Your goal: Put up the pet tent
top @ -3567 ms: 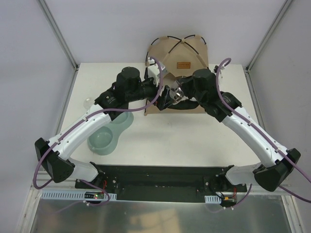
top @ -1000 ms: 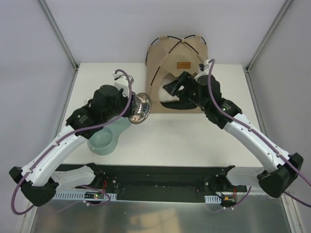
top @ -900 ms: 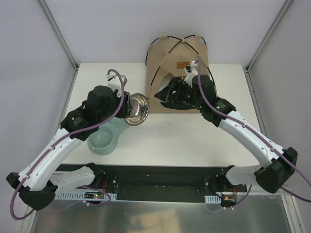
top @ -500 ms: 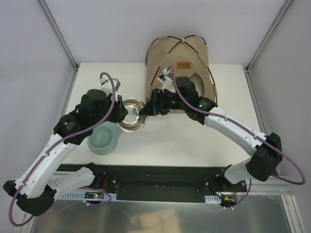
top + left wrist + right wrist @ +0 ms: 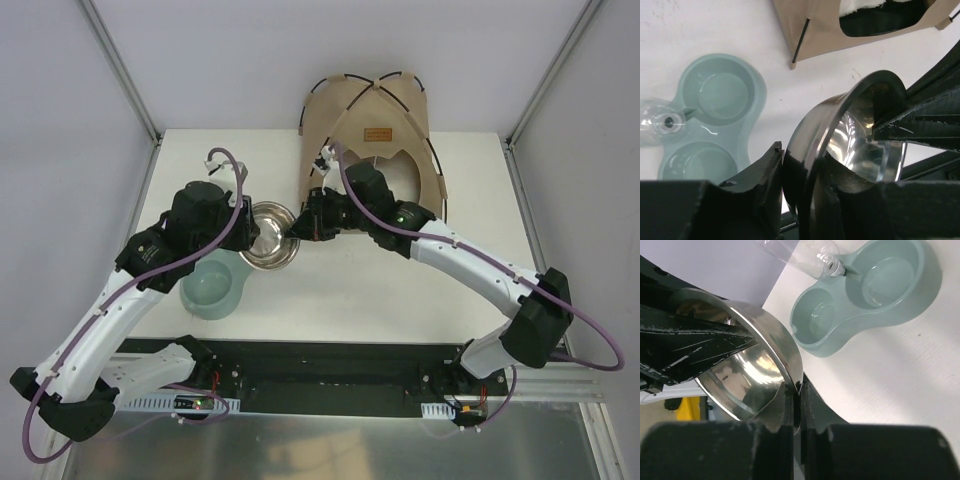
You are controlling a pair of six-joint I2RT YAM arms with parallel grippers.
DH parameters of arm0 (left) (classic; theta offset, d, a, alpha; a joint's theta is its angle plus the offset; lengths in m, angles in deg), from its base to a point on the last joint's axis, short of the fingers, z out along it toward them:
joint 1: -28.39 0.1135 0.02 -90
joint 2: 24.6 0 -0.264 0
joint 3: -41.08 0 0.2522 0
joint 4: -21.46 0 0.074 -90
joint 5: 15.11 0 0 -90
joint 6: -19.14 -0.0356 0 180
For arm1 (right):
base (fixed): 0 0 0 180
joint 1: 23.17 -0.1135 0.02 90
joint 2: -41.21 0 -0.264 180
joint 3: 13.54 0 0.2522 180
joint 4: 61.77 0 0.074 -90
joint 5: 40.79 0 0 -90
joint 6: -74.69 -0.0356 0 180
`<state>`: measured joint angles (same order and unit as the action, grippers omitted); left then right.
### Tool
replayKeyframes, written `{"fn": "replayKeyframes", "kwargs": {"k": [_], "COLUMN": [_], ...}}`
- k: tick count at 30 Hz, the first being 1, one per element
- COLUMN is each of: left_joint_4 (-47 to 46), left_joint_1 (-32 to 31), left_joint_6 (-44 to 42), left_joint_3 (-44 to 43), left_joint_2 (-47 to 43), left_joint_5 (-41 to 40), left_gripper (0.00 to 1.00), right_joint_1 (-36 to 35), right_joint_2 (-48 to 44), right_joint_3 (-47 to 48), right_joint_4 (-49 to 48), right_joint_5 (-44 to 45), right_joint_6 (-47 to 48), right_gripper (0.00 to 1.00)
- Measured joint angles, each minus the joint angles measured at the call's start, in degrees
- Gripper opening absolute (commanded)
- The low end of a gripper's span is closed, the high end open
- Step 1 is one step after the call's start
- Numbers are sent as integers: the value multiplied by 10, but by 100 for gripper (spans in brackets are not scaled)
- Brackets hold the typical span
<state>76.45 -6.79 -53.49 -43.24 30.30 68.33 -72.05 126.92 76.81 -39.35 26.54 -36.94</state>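
Observation:
The tan pet tent (image 5: pixel 368 118) stands upright at the table's far edge, with thin black poles arched over it and a small brown label (image 5: pixel 378 134). Its lower corner shows in the left wrist view as tan fabric (image 5: pixel 840 30) round a dark opening. Both grippers are in front of it, on a shiny steel bowl (image 5: pixel 266 237). My left gripper (image 5: pixel 243 232) is shut on the bowl's left rim (image 5: pixel 810 135). My right gripper (image 5: pixel 294 229) is shut on the opposite rim (image 5: pixel 790 365), its fingers pinching the thin edge.
A pale green double feeder (image 5: pixel 213 286) lies left of the bowl, with a clear bottle (image 5: pixel 810 255) plugged into its far end. A white fluffy cushion (image 5: pixel 860 4) shows inside the tent's opening. Grey walls with metal posts (image 5: pixel 120 70) enclose the table.
My left arm carried the bowl away from the tent toward the feeder and tipped it flatter. My right arm followed, and its open jaws closed on the bowl's right rim.

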Motion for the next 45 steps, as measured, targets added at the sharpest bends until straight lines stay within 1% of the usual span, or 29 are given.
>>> {"fn": "replayKeyframes", "kwargs": {"k": [1,2,3,4,7,10,11,16,20,24,28,35,37,40,45], "left_joint_4": [3,6,6,7,10,20,24,43,53,55,68,89,90,93,101], "left_joint_1": [0,0,0,0,0,0,0,0,0,0,0,0,0,0,0], "left_joint_6": [-2,-6,-12,-13,-20,-29,-34,-56,-70,-74,-76,-76,-76,-75,-75], "left_joint_3": [0,0,0,0,0,-1,-3,-24,-45,-53,-56,-58,-58,-58,-56], "left_joint_2": [-2,-6,-9,-14,-37,-72,-84,-134,-172,-204,-220,-228,-231,-234,-239], "left_joint_5": [-2,-7,-11,-14,-32,-76,-92,-172,-223,-241,-242,-241,-241,-240,-239], "left_gripper": [55,65,71,75,81,83,86,88,89,90,91,92,92,92,92], "right_joint_1": [-5,-9,-13,-18,-27,-38,-43,-94,-147,-192,-221,-222,-221,-219,-219], "right_joint_2": [3,6,9,13,24,40,47,109,186,279,361,421,437,455,464], "right_joint_3": [4,8,13,19,30,33,35,62,120,201,276,328,349,375,387], "right_joint_4": [3,8,13,18,30,45,50,60,71,69,77,91,96,107,131], "right_joint_5": [9,16,34,51,100,151,164,219,242,266,303,369,382,389,393], "right_joint_6": [1,-8,-13,-20,-41,-61,-65,-85,-100,-107,-113,-121,-121,-120,-126], "right_gripper": [0,0,0,0,0,0,0,0,0,0,0,0,2,7,8]}}
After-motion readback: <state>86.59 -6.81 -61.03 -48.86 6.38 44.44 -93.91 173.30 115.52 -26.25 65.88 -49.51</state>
